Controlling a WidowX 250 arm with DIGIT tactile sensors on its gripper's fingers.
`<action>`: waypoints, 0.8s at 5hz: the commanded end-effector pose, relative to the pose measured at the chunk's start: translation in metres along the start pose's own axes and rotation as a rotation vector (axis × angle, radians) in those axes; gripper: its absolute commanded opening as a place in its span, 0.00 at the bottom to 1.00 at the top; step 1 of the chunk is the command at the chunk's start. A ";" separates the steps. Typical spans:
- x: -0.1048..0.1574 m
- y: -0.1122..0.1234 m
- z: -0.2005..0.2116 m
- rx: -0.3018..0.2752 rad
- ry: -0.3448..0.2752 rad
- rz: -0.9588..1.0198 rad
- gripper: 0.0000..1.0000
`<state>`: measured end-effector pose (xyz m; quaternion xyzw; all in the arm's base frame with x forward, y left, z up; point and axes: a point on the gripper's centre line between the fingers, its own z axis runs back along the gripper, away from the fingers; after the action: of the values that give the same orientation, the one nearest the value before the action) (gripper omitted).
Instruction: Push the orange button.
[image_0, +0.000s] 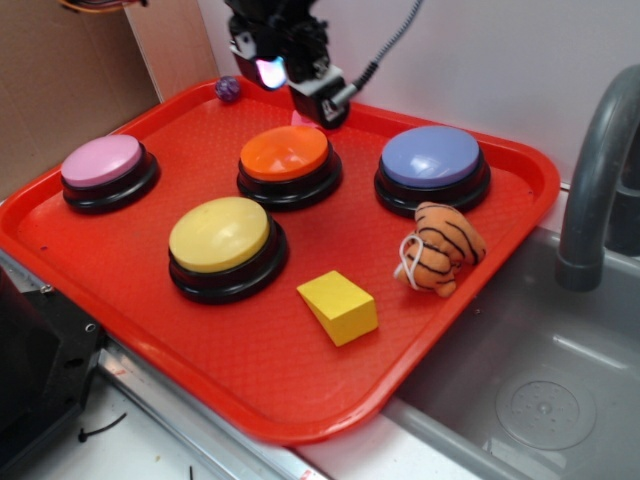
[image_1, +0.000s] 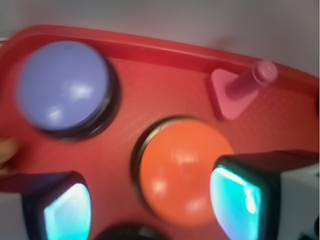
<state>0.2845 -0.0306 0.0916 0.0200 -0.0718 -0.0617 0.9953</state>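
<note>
My gripper (image_0: 300, 88) hangs spread and empty just above the orange button (image_0: 285, 154), a purple button (image_0: 430, 157) alongside, a pink bolt (image_1: 240, 90) beyond on the red tray (image_0: 120, 260)

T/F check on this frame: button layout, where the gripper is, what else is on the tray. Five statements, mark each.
1. The gripper is above the back edge of the orange button. True.
2. The yellow button is in the back row. False: it sits in front, nearer the camera than the pink button, the orange one and the blue button.
3. A yellow block lies on the tray in front of the orange button. True.
4. The tiger toy lies in the sink. False: it lies on the tray, in front of the blue button.
5. The gripper holds a block. False: the wrist view shows nothing between its fingers.
</note>
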 end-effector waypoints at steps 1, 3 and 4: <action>-0.003 0.032 -0.034 0.037 0.053 0.041 1.00; -0.017 0.040 -0.040 0.052 0.099 0.060 1.00; -0.015 0.042 -0.011 0.051 0.092 0.048 1.00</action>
<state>0.2650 0.0057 0.0589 0.0445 0.0177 -0.0451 0.9978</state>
